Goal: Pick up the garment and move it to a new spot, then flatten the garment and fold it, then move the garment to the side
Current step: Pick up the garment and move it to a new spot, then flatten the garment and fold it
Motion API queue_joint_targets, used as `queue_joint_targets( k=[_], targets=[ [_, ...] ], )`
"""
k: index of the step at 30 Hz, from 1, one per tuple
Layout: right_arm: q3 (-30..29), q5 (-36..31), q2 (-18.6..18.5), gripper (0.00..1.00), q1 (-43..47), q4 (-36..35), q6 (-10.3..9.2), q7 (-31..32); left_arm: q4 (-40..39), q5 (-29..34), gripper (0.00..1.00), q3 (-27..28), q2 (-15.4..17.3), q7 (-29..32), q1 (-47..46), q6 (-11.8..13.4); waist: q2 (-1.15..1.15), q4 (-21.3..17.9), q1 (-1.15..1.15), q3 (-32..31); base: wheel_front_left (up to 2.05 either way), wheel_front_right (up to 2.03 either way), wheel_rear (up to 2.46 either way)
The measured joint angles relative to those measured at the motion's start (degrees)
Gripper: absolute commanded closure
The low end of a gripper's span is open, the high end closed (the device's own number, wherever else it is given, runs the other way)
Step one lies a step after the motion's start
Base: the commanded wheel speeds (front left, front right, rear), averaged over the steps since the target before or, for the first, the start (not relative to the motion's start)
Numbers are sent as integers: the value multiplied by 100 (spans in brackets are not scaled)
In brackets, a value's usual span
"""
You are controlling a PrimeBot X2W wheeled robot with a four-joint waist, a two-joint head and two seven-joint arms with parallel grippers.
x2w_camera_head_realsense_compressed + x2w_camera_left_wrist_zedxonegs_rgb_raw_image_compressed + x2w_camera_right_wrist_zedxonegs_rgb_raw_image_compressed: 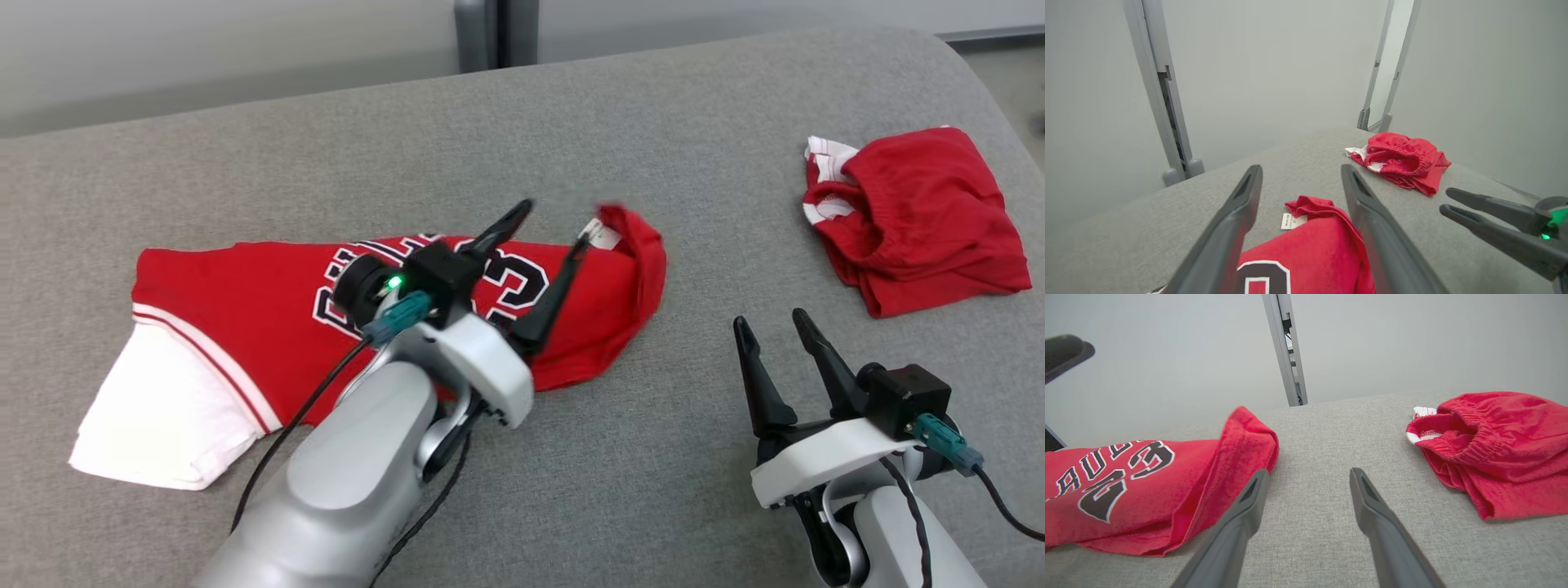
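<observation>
A red jersey (269, 302) lies mostly flat on a grey fabric-covered surface (571, 490), left of centre in the head view. It has black letters and the number 23, both outlined in white. Its left end is white (155, 408), set off by thin red and white stripes. Its right end is bunched into a loose fold, where a small white label (602, 234) shows.

There is one jersey and one pair of red shorts (922, 212), crumpled with white trim, lying well apart at the far right. There are two grippers, each with two dark fingers. The left gripper (553, 227) is over the jersey's right half, its fingers spread wide and pinching nothing. The right gripper (770, 320) is over bare surface between the jersey and the shorts, its fingers also spread and holding nothing.
</observation>
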Motion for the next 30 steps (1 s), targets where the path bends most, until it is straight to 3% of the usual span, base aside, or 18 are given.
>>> queue_joint_targets(
  k=[12,23,30],
  targets=[
    [-129,-176,1,0,263,41,0,1,-163,519,0,2264,381,-12,1831,441,0,534,0,-546,0,0,0],
    [-131,-231,2,0,491,179,0,1,-587,1081,0,3710,232,-12,3680,319,0,962,0,-976,0,0,0],
    [-105,-287,3,0,563,328,0,1,-782,1346,0,4128,57,-12,3952,148,0,1165,0,-931,0,0,0]
  ],
)
